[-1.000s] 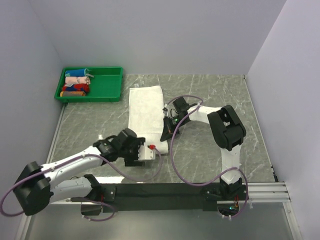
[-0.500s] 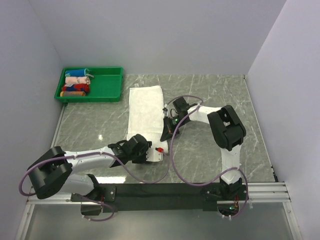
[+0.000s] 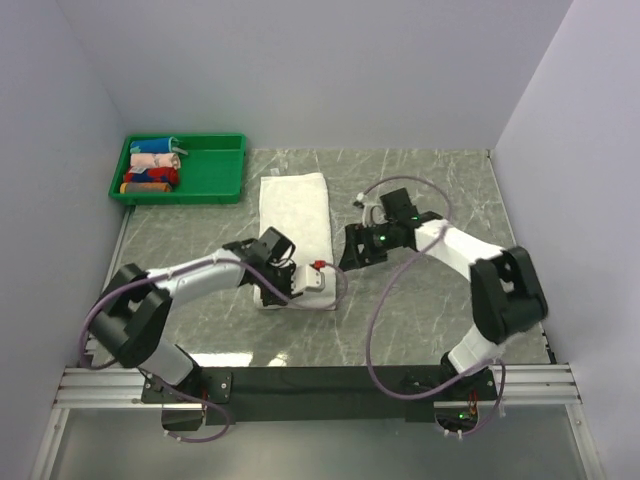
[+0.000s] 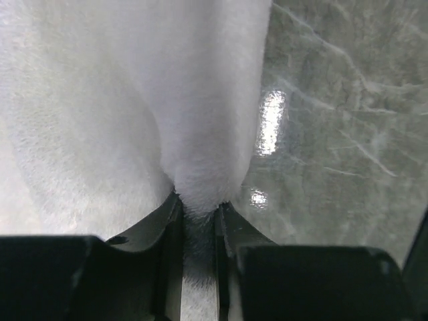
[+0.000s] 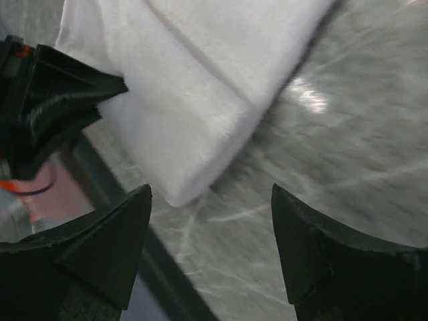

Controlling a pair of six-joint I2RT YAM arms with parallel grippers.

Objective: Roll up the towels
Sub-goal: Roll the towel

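Left fingers [image 4: 170, 254] stand narrow, pinched on a ridge of the towel [image 3: 295, 210] at its near end; the white pile bulges up between them in our left wrist view. Right fingers [image 5: 107, 254] stand wide with nothing between them, hanging just beside the towel's right long edge, near its near right corner, which shows doubled layers in our right wrist view.

We see the towel lying about mid-table [image 3: 430, 190], a little left of centre. Its long axis runs from the near edge toward the far edge, so from our left fingers nearly all of the cloth stretches away toward the far edge. We judge that the roll has to travel along that axis, starting from the held near end. Our left arm is the nearer one, already on the cloth. Our right arm is apart from it and would have to come in sideways over the right edge to help.

A green tray [image 3: 215, 165] with small coloured cloths [image 3: 152, 168] sits at the far left corner, well apart from the towel.

We can read no brand, label or writing anywhere.
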